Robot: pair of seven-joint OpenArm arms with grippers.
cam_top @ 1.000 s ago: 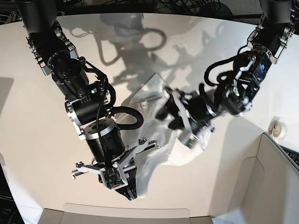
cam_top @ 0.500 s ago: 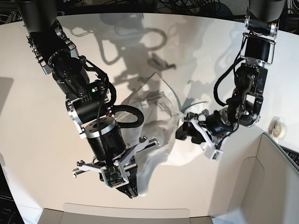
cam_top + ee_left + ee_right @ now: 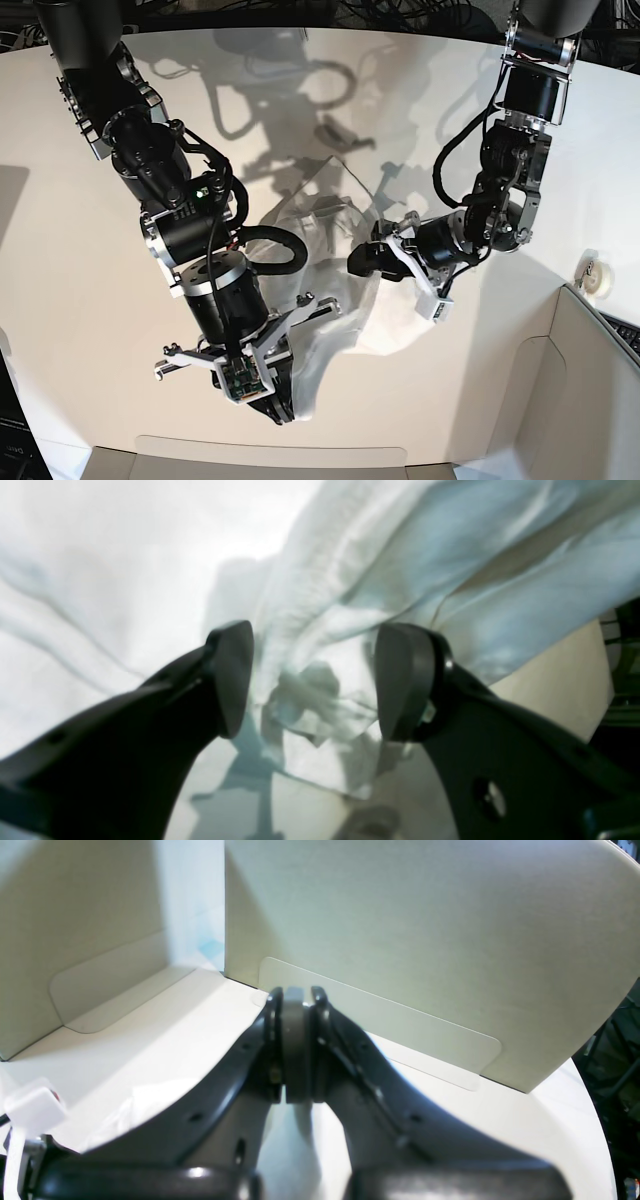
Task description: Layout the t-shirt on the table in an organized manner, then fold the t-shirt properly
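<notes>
The white t-shirt (image 3: 335,335) lies crumpled in the middle of the white table (image 3: 80,300), stretched from its centre down toward the near edge. My right gripper (image 3: 278,405) (image 3: 296,995) is at the shirt's near end, shut on the cloth; white fabric (image 3: 295,1135) shows below its closed fingers. My left gripper (image 3: 363,262) (image 3: 315,680) hovers open at the shirt's right side. Its two dark fingertips (image 3: 232,680) stand wide apart with folds of the shirt (image 3: 400,555) just ahead of them and nothing between them. The print is hidden.
Grey-beige box panels (image 3: 590,380) (image 3: 400,940) stand along the near edge and near right corner, close to my right gripper. A small white object (image 3: 597,275) sits at the table's right edge. Cables lie beyond the far edge.
My left gripper opened a little wider, swung out to the right, then came back left to the shirt's edge. The right arm has stayed put.
</notes>
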